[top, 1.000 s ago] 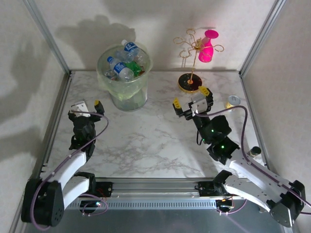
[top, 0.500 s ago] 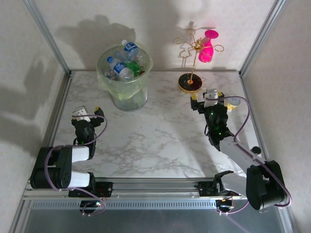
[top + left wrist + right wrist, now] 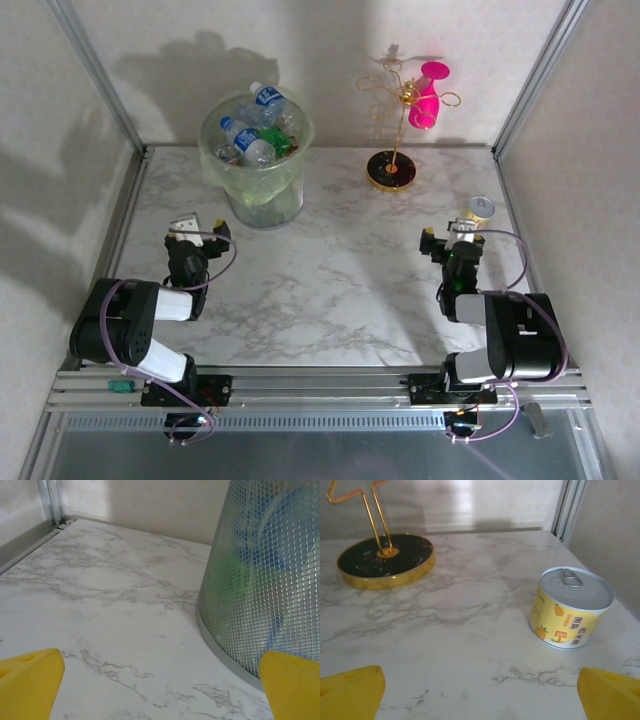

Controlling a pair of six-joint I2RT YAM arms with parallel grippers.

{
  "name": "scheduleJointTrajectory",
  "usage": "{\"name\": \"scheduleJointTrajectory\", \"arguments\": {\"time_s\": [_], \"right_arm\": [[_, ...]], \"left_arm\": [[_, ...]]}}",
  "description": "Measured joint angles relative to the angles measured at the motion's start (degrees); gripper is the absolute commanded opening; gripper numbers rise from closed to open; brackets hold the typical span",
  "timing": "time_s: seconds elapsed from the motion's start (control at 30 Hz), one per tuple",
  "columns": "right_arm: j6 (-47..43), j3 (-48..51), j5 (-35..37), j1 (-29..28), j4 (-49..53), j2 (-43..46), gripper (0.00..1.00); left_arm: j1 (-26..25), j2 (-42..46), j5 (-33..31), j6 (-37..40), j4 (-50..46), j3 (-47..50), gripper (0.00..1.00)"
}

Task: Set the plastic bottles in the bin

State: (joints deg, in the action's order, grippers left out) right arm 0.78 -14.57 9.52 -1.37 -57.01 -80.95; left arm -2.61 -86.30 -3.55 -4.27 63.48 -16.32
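The bin (image 3: 257, 190), a metal mesh bucket with a pale-green translucent liner, stands at the back left of the table, heaped with several plastic bottles (image 3: 258, 145) with blue labels and one green. My left gripper (image 3: 202, 229) is above the table just in front and left of the bin, open and empty. In the left wrist view its yellow fingertips (image 3: 30, 680) are spread wide, with bare table between them. The bin's wall (image 3: 270, 580) rises close on the right, and blue and green bottle shapes (image 3: 240, 575) show through it. My right gripper (image 3: 450, 232) is above the table at the right, open and empty.
A short can (image 3: 572, 607) with a yellow pineapple label stands just ahead and right of my right gripper (image 3: 480, 695). The gold wire stand's black base (image 3: 385, 560) lies ahead to the left, and a pink cup (image 3: 427, 95) hangs on the stand. Metal frame posts line the table's sides.
Both arms have folded back toward their bases. The right gripper drew away from the stand, rightward and nearer, ending beside the can. The left gripper shifted slightly right. Both stayed open.
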Motion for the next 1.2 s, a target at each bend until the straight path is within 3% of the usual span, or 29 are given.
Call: {"name": "scheduleJointTrajectory", "arguments": {"time_s": [0.1, 0.3, 0.47, 1.2], "right_arm": [[1.1, 2.9, -4.2, 2.6, -10.0, -4.5, 0.99], [1.2, 3.1, -10.4, 2.8, -12.5, -7.4, 0.99], [1.2, 3.1, -11.1, 2.8, -13.9, -7.4, 0.99], [1.2, 2.8, -11.1, 2.6, -13.9, -7.4, 0.99]], "left_arm": [[-0.6, 0.0, -0.7, 0.3, 0.0, 0.0, 0.99], [-1.2, 0.0, -1.8, 0.9, 0.3, 0.0, 0.99], [-3.3, -1.0, -11.3, 0.0, 8.5, 5.0, 0.99], [-2.9, -1.8, -10.8, 0.2, 9.2, 4.6, 0.99]]}}
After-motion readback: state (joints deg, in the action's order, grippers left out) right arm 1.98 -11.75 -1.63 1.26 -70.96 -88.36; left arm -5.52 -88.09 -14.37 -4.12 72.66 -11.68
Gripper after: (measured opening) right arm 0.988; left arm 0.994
